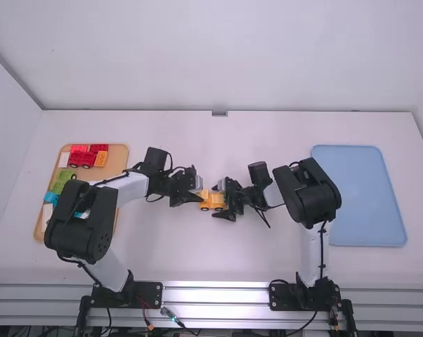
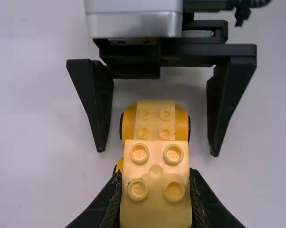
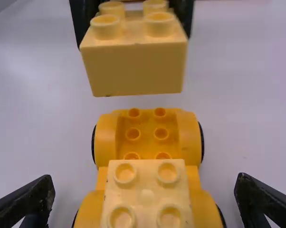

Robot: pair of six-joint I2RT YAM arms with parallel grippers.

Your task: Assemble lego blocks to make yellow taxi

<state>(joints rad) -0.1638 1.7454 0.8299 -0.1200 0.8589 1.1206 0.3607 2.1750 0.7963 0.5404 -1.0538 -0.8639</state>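
Yellow four-stud block (image 2: 155, 204), clamped in left gripper (image 2: 156, 178), may seat skewed: wheeled chassis (image 3: 147, 124) could roll, unbraced, with right gripper (image 3: 145, 178) spread wide astride it, holding nothing.

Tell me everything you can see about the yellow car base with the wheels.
The car base is orange-yellow, glossy, plastic-looking, with black-edged wheels along both sides. It sits upright on the white table, between the two arms. One end has an uncovered studded bed between raised fenders; a paler four-stud block sits on the other. The right gripper's open jaws flank it without touching.
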